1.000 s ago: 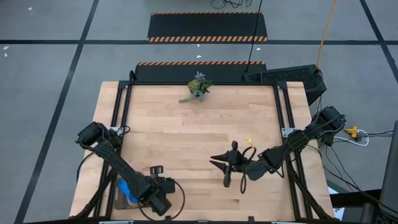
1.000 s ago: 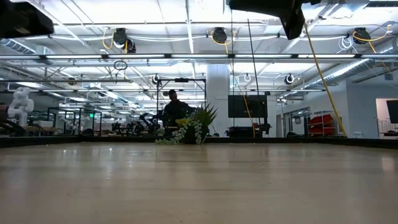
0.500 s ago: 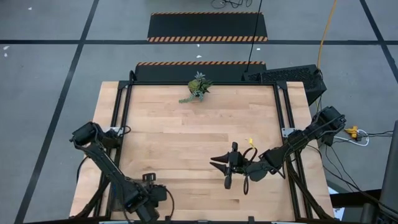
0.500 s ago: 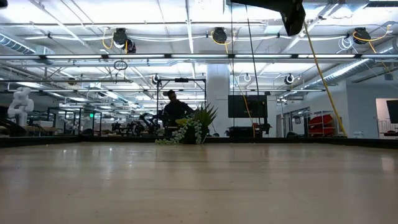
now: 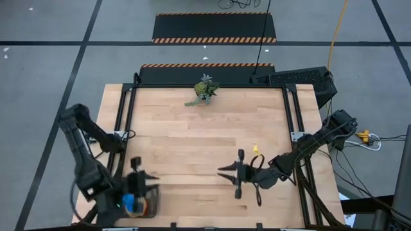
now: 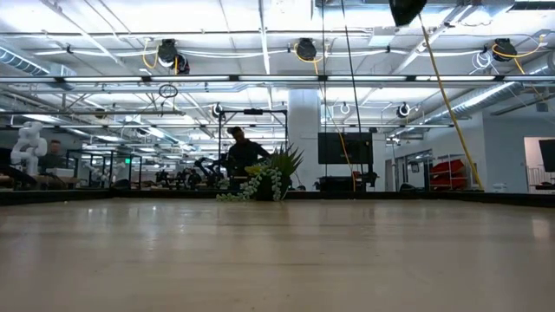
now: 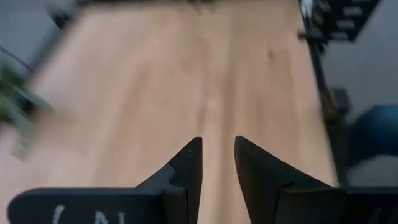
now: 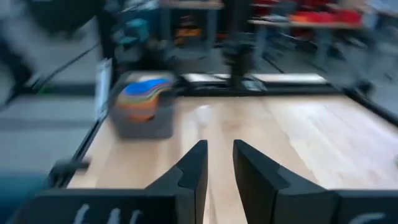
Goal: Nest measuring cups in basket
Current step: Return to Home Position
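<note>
The basket stands at the near left corner of the bench. The measuring cups sit nested inside it, with a blue cup on top. The left hand hovers just beside the basket, its fingers nearly together and grasping nothing. The right hand hangs over the near middle of the bench, likewise nearly clenched and empty.
</note>
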